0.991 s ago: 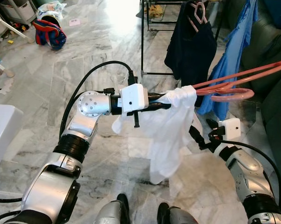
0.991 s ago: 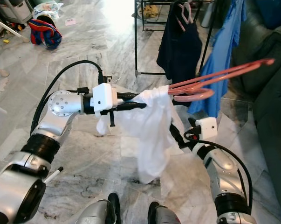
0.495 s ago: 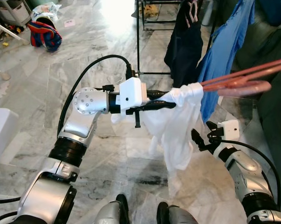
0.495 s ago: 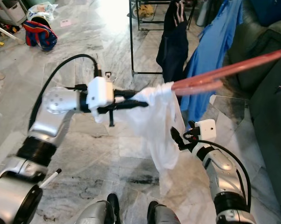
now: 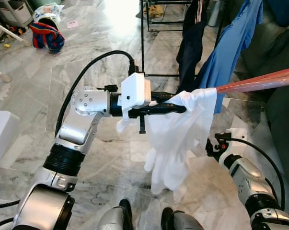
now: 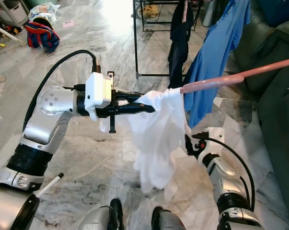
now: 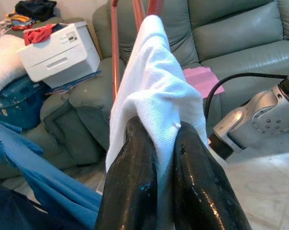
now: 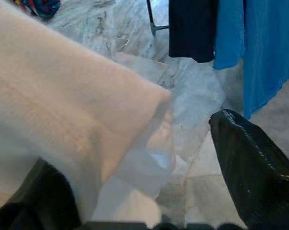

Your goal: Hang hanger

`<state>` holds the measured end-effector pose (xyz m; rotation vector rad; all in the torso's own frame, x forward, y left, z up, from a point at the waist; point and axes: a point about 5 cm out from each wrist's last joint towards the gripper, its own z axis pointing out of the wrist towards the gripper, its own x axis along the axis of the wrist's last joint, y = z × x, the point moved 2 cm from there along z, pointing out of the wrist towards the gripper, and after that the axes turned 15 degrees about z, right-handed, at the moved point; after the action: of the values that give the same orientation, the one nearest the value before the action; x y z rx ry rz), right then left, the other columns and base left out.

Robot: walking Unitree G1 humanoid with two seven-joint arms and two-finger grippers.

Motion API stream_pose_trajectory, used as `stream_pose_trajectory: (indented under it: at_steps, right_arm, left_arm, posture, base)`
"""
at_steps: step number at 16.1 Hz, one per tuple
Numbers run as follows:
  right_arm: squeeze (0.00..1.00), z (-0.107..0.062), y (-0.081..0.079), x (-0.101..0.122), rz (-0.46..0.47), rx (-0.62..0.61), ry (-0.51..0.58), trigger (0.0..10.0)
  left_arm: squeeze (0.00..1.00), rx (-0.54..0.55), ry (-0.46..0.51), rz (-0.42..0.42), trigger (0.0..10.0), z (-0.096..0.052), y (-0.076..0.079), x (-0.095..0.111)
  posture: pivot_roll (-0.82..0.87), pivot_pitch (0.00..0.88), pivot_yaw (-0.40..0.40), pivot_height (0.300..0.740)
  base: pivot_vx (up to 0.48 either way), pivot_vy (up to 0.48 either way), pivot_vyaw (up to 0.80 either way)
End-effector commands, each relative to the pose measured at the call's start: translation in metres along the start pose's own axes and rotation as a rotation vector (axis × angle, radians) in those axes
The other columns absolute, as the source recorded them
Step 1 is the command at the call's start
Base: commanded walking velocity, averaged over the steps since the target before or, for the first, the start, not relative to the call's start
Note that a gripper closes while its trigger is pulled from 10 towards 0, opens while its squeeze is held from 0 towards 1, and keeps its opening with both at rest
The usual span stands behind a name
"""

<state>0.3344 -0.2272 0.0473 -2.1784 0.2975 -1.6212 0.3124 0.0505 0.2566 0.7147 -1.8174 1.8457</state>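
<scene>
A white garment (image 5: pixel 178 139) hangs from a pink hanger (image 5: pixel 264 81) whose bar runs out to the right. My left gripper (image 5: pixel 182 106) is held out in front of me, shut on the garment's top fold at the hanger's end. In the left wrist view its two fingers (image 7: pixel 134 177) pinch the white cloth (image 7: pixel 154 81), with the pink hanger (image 7: pixel 115 48) rising behind. My right gripper (image 6: pixel 188 143) sits lower, partly hidden behind the cloth. It is open, with one finger (image 8: pixel 245 167) free and the cloth (image 8: pixel 72 120) draped over the other.
A black clothes rack (image 5: pixel 144 38) stands ahead with a dark garment (image 5: pixel 190 43) and a blue shirt (image 5: pixel 225 52) hung on it. A dark green sofa (image 5: pixel 278 28) lies to the right. White furniture (image 5: pixel 0 134) is at the left, a red-blue bag (image 5: pixel 48 36) far left.
The hanger has turned from a visible loop to an edge-on bar. The garment has swung and now hangs lower. The right arm has dropped a little.
</scene>
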Motion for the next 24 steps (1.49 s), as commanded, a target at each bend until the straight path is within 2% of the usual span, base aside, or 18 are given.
stream_pose_trajectory:
  at_steps: [1,3,4,5,7,9,11,13,14,16,18,19,21,24]
  right_arm:
    - [0.00,-0.008,0.014,-0.013,0.019,-0.083,-0.042,0.0]
    - [0.00,-0.018,0.036,-0.009,0.041,-0.187,-0.022,0.0]
    - [0.00,-0.031,0.057,-0.003,0.056,-0.281,0.005,0.0]
    - [0.00,-0.038,0.068,0.002,0.068,-0.328,0.021,0.0]
    - [0.00,-0.062,0.100,0.026,0.075,-0.461,0.112,0.0]
    - [0.00,-0.074,0.113,0.055,0.054,-0.509,0.204,0.0]
    - [0.00,-0.081,0.118,0.095,0.021,-0.532,0.321,0.0]
    - [0.00,-0.083,0.117,0.121,0.006,-0.531,0.395,0.0]
    - [0.00,-0.081,0.109,0.144,-0.021,-0.513,0.457,0.0]
    - [0.00,-0.075,0.098,0.166,-0.048,-0.481,0.490,0.0]
    - [0.00,-0.072,0.094,0.175,-0.058,-0.477,0.498,0.0]
    - [0.00,-0.067,0.086,0.184,-0.077,-0.456,0.507,0.0]
    - [0.00,-0.062,0.071,0.200,-0.096,-0.418,0.540,0.0]
    - [0.00,-0.055,0.045,0.216,-0.171,-0.347,0.562,0.0]
  left_arm:
    - [0.00,0.019,0.029,0.052,10.0,-0.002,-0.008,0.012]
    - [0.00,0.043,-0.001,0.033,10.0,-0.008,-0.012,0.007]
    - [0.00,0.057,-0.023,0.020,10.0,-0.012,-0.013,0.002]
    - [0.00,0.063,-0.033,0.013,10.0,-0.015,-0.013,-0.001]
    - [0.00,0.084,-0.046,-0.046,10.0,-0.019,-0.010,-0.010]
    - [0.00,0.088,-0.049,-0.115,10.0,-0.022,-0.004,-0.018]
    - [0.00,0.085,-0.047,-0.212,10.0,-0.025,0.004,-0.029]
    - [0.00,0.072,-0.030,-0.302,10.0,-0.026,0.011,-0.035]
    - [0.00,0.025,-0.027,-0.388,10.0,-0.028,0.022,-0.040]
    - [0.00,-0.039,-0.030,-0.460,10.0,-0.029,0.039,-0.046]
    - [0.00,-0.075,-0.042,-0.487,10.0,-0.031,0.048,-0.050]
    - [0.00,-0.110,-0.080,-0.510,10.0,-0.034,0.060,-0.059]
    - [0.00,-0.135,-0.143,-0.528,10.0,-0.040,0.074,-0.070]
    - [0.00,-0.132,-0.199,-0.549,10.0,-0.045,0.085,-0.081]
  posture:
    - [-0.01,0.235,0.038,0.740]
    - [-0.01,0.229,0.036,0.740]
    - [-0.02,0.228,0.035,0.740]
    - [-0.02,0.225,0.035,0.740]
    - [-0.03,0.226,0.035,0.740]
    - [-0.05,0.227,0.036,0.740]
    - [-0.06,0.227,0.035,0.740]
    - [-0.08,0.231,0.037,0.740]
    - [-0.09,0.233,0.035,0.740]
    - [-0.10,0.235,0.030,0.740]
    - [-0.10,0.237,0.027,0.740]
    - [-0.10,0.237,0.021,0.740]
    - [-0.10,0.235,0.015,0.740]
    - [-0.11,0.233,0.013,0.740]
  base:
    - [0.000,0.000,0.00]
    - [0.000,0.000,0.00]
    - [0.000,0.000,0.00]
    - [0.000,0.000,0.00]
    - [0.000,0.000,0.00]
    - [0.000,0.000,0.00]
    - [0.000,0.000,0.00]
    - [0.000,0.000,0.00]
    - [0.000,0.000,0.00]
    - [0.000,0.000,0.00]
    - [0.000,0.000,0.00]
    - [0.000,0.000,0.00]
    - [0.000,0.000,0.00]
    - [0.000,0.000,0.00]
